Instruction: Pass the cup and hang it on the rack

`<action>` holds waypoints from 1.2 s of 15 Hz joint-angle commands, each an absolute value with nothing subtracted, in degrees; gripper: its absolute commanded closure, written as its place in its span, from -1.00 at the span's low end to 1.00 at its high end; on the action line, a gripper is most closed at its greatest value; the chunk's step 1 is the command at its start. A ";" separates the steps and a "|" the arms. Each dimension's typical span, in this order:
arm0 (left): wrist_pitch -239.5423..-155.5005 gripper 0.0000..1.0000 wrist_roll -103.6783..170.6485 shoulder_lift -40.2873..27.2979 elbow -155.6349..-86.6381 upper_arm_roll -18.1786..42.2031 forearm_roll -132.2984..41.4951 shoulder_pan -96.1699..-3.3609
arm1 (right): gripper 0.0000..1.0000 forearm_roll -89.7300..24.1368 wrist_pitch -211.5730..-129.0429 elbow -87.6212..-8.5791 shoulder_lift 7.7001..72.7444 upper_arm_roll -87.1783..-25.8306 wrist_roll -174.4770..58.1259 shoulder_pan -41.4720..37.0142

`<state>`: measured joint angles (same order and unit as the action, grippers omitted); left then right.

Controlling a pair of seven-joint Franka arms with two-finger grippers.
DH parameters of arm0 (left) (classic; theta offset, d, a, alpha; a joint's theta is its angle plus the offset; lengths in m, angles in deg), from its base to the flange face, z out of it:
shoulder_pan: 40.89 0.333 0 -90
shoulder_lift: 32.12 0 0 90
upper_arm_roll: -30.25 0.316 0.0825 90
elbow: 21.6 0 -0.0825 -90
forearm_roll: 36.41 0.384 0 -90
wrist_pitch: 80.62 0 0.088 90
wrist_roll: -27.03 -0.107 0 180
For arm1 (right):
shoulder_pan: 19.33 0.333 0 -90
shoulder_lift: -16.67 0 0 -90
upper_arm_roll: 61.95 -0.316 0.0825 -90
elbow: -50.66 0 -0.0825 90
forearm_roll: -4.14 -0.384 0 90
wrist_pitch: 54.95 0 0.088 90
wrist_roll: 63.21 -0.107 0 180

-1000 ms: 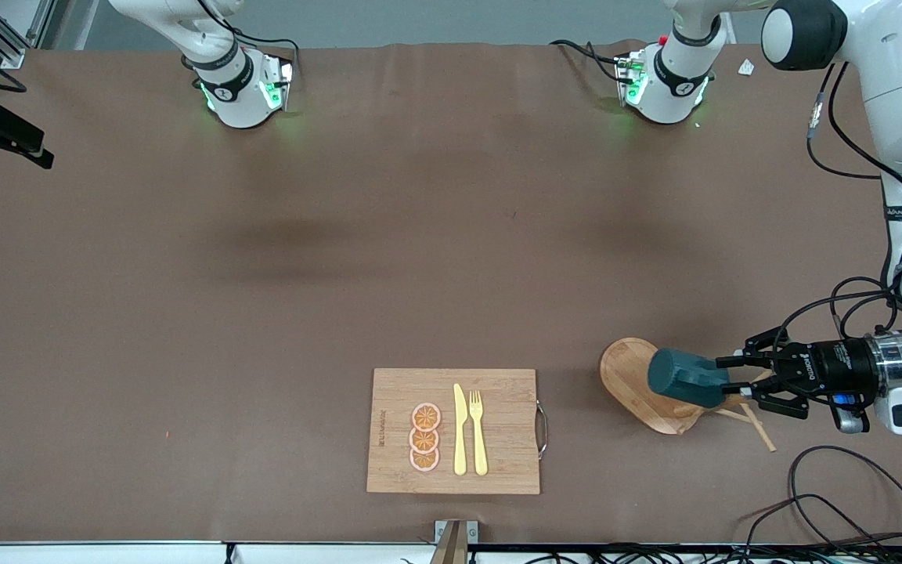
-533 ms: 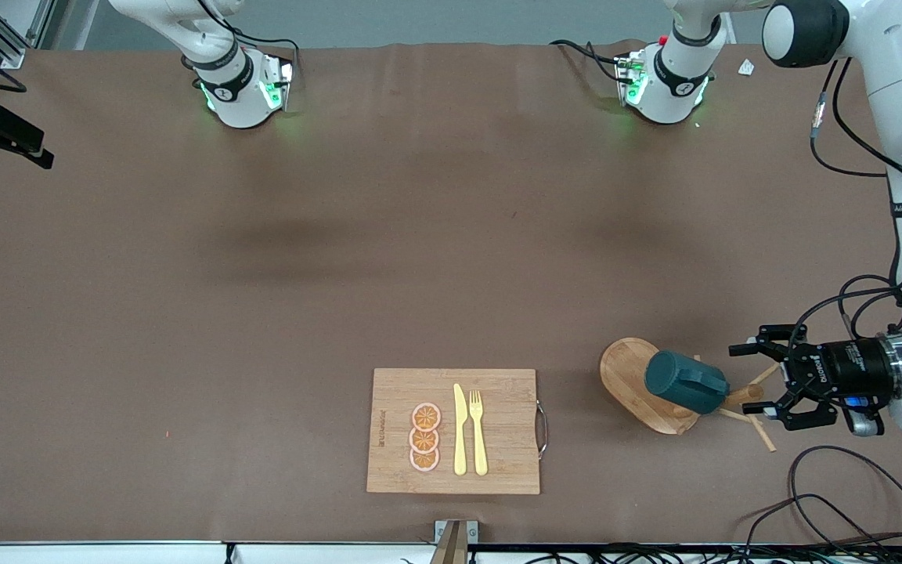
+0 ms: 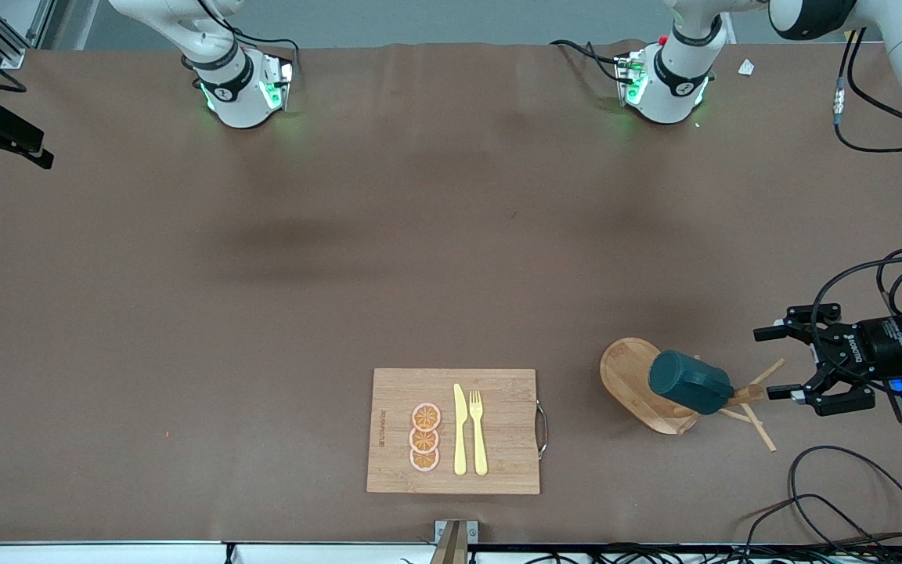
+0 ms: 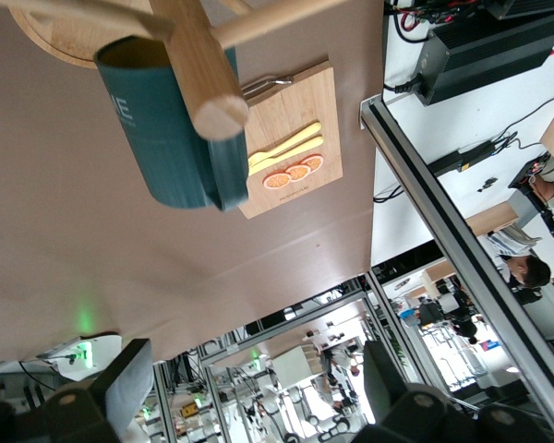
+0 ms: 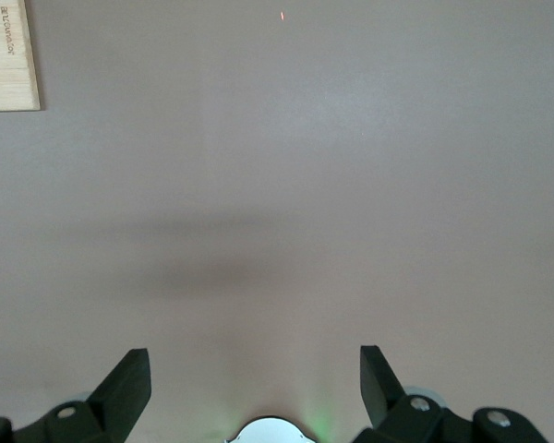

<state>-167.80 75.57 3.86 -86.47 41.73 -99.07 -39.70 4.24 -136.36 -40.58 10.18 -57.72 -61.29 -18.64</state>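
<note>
A cutting board [image 3: 388, 407] carries orange slices [image 3: 425, 437], knife [image 3: 460, 429] and fork [image 3: 478, 432]

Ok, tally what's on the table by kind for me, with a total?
Cup: 1, on the rack
Rack: 1
Cutting board: 1
Knife: 1
Fork: 1
Orange slices: 3
Total: 8

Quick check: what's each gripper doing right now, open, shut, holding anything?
Left gripper: open, holding nothing, beside the rack where the cup hangs.
Right gripper: open, empty, over bare table; arm waits.
</note>
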 commanded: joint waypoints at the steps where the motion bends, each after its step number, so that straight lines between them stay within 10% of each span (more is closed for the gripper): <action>1: -167.72 -1.00 75.82 -0.56 -87.26 41.85 -92.77 -43.34 | -1.00 3.52 -136.87 -41.71 8.85 -58.44 -60.48 -19.77; 18: -164.73 -1.00 44.82 -13.74 -89.10 41.76 -42.40 -52.67 | -1.00 3.52 -136.87 -41.71 8.85 -58.35 -60.48 -19.85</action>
